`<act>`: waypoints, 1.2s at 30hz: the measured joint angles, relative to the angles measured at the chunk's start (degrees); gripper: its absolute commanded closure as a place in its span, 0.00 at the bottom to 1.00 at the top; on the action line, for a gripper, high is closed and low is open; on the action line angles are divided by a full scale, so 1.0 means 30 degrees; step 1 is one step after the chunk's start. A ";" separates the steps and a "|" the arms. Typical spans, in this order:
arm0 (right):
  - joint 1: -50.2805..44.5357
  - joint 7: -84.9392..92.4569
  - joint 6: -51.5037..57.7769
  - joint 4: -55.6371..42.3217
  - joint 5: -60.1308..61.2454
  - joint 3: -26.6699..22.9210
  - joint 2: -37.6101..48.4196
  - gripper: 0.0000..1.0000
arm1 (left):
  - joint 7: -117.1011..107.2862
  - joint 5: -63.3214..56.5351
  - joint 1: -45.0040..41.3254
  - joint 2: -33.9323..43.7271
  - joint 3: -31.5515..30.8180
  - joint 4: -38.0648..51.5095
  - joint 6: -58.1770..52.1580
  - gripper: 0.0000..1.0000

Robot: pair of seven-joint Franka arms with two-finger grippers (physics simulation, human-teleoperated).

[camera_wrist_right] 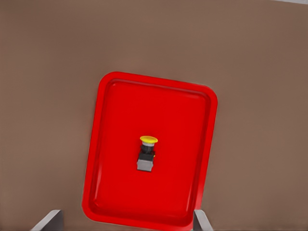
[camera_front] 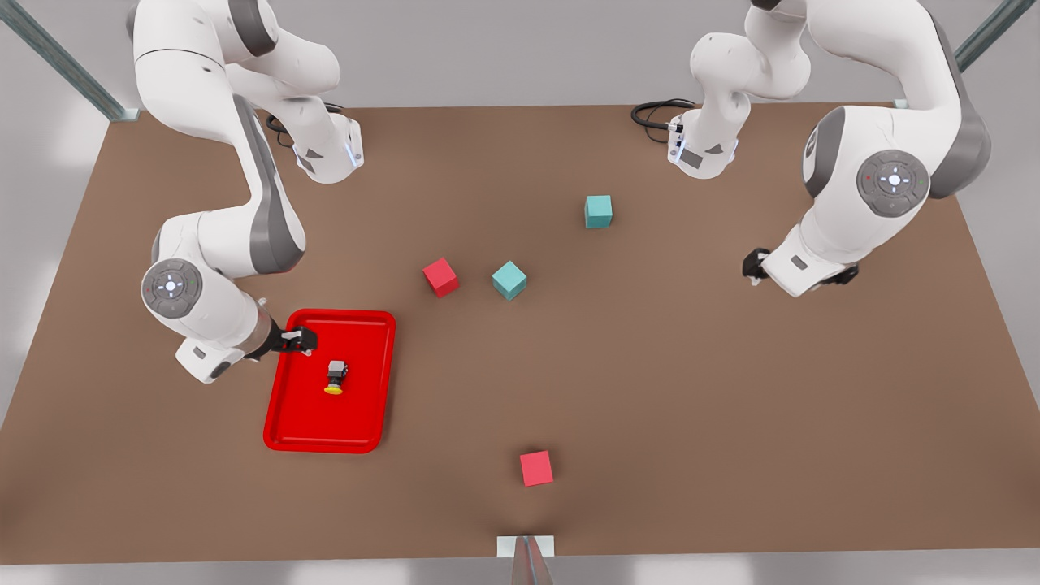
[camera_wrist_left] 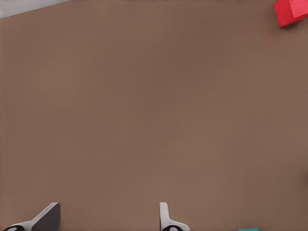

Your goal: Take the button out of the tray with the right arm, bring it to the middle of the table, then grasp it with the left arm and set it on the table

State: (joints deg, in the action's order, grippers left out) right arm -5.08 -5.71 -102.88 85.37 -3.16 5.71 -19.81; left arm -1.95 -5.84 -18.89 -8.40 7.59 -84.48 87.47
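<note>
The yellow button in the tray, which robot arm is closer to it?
The right. Its pincer hangs over the red tray, close beside the button. The left pincer waits far across the table, fingers open.

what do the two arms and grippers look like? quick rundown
Both arms match: glossy white shells, grey joint sections, round grey joint caps with white dot markings. Black cables coil at the bases. The right gripper and left gripper are black; the wrist views show pale grey fingers.
</note>
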 measured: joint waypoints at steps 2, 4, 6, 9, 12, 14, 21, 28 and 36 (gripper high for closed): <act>-0.0055 -0.0230 0.0036 -0.0011 0.0001 -0.0002 -0.0083 0.00 | -0.0022 -0.0077 -0.0036 -0.0245 -0.0012 -0.0001 0.0214 0.00; -0.0345 -0.0650 0.0078 -0.0013 -0.0011 -0.0001 -0.0149 0.00 | -0.0040 -0.0121 -0.0129 -0.0474 -0.0017 0.0006 0.0380 0.00; -0.0480 -0.1018 0.0143 -0.0050 -0.0037 -0.0005 -0.0589 0.00 | -0.0053 -0.0133 -0.0149 -0.1072 -0.0040 0.0050 0.0555 0.00; -0.0257 -0.1327 0.0254 -0.0050 -0.0090 -0.0025 -0.2688 0.00 | -0.0066 0.0229 -0.0186 -0.1745 -0.0069 0.0084 0.0781 0.00; 0.0304 -0.1528 -0.0515 0.0018 -0.0129 -0.0074 -0.5244 0.00 | -0.0072 0.0412 -0.0182 -0.1893 -0.0075 0.0090 0.0935 0.00; 0.0501 -0.1647 -0.1557 0.0228 -0.0144 -0.0087 -0.6466 0.00 | -0.0072 0.0472 -0.0158 -0.1919 -0.0068 0.0087 0.1003 0.00; 0.0402 -0.2130 -0.5802 0.2710 -0.0101 -0.0063 -0.6987 0.00 | -0.0073 0.0613 -0.0167 -0.1965 -0.0062 0.0086 0.1120 0.00; 0.0552 -0.2492 -0.8128 0.3955 -0.0044 -0.0058 -0.6985 0.00 | -0.0074 0.0637 -0.0178 -0.2088 -0.0074 0.0085 0.1207 0.00; 0.0556 -0.2742 -0.8996 0.3931 0.0075 -0.0004 -0.6963 0.56 | -0.0075 0.0641 -0.0181 -0.2173 -0.0058 0.0086 0.1268 0.00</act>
State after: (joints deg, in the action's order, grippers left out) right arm -3.41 -13.93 -129.87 97.16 -2.94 5.70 -40.69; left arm -2.17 -3.92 -19.43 -14.91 7.42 -84.23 91.28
